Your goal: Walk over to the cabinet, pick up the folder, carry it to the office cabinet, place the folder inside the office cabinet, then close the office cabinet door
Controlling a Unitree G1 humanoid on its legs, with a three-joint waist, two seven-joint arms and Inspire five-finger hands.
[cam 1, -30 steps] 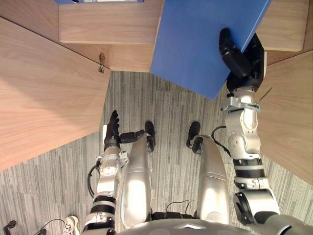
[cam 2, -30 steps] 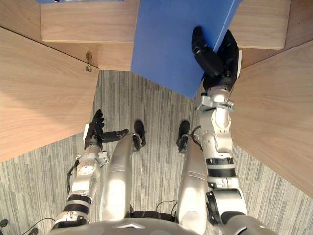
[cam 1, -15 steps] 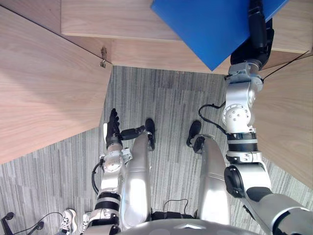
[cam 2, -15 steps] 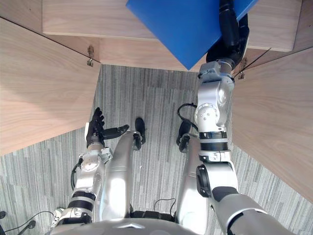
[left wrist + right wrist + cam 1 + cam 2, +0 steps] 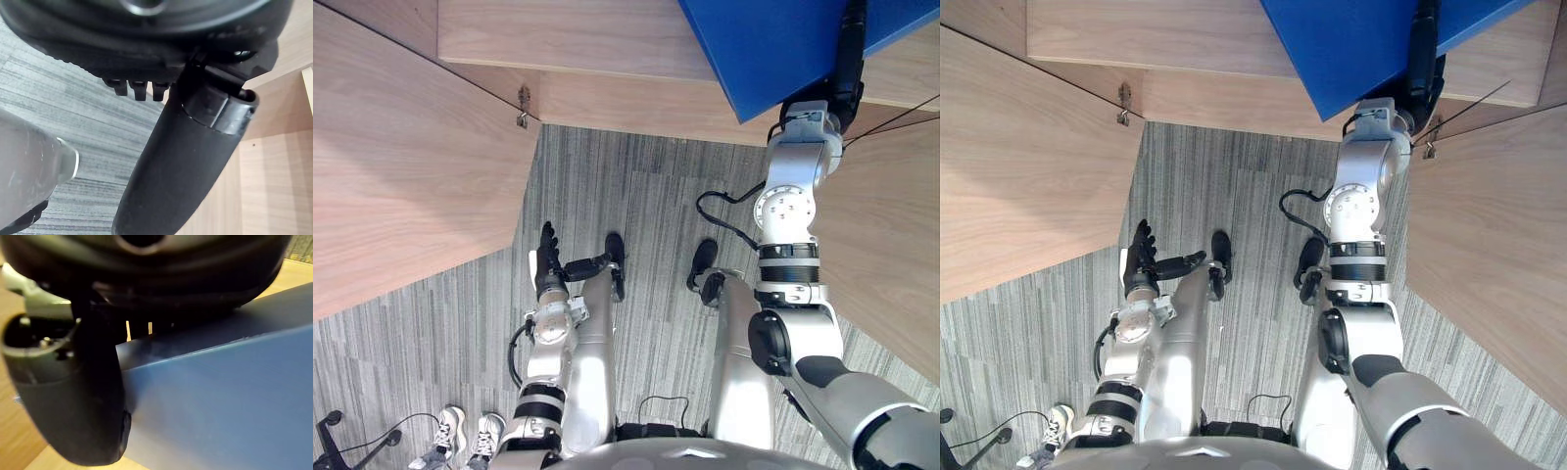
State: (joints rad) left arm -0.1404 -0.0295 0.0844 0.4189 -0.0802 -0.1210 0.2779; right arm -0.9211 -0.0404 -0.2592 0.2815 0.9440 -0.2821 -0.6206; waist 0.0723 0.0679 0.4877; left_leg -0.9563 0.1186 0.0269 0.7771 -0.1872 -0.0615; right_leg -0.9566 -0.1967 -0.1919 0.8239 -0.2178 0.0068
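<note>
Right hand (image 5: 848,61) grips the flat blue folder (image 5: 769,44), with its thumb (image 5: 93,396) clamped on one face and the fingers behind the other. The folder sits at 1 o'clock in the head views, now mostly over the shelf edge of the light wooden office cabinet (image 5: 587,44). A second ago only its lower edge hung over the grey striped carpet (image 5: 636,196), and the right arm has since stretched further forward.

Judgement: insertion is under way and release is not yet due. The open left door (image 5: 406,166) stands at 9 o'clock. Left hand (image 5: 546,262), at 8 o'clock, is idle with fingers straight, unchanged.
</note>
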